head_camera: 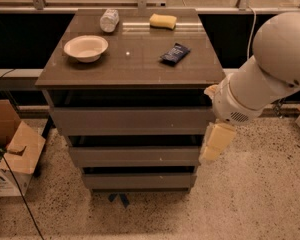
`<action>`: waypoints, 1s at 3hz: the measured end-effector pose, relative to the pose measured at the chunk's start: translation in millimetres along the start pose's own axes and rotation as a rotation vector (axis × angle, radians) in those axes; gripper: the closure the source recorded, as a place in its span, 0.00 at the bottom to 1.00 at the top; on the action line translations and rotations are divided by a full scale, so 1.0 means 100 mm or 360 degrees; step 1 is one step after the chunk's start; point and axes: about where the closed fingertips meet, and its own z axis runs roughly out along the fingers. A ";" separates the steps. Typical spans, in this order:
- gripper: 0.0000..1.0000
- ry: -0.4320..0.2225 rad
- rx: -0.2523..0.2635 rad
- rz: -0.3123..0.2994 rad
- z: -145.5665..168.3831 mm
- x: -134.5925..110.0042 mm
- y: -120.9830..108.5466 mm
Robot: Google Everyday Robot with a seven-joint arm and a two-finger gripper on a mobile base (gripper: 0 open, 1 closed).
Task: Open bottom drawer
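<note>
The hand (217, 143) hangs just right of the middle drawer (135, 156); it's open and empty. The bottom drawer (138, 180) looks handleless (probably slides easily); hook its top edge.

Dim warm light glares off the cabinet top (140, 59); the end effector (213, 149) hangs beside shadowed drawer gaps (130, 98).

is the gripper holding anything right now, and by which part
Nothing visible is held. The gripper hangs at the right end of the middle drawer, above the bottom drawer, which looks untouched.
</note>
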 end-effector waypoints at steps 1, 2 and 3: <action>0.00 -0.0027 -0.0036 0.0059 0.39 -0.02 0.08; 0.00 -0.0064 -0.0062 0.0103 0.63 -0.02 0.11; 0.00 -0.0136 -0.0088 0.0165 0.90 -0.03 0.09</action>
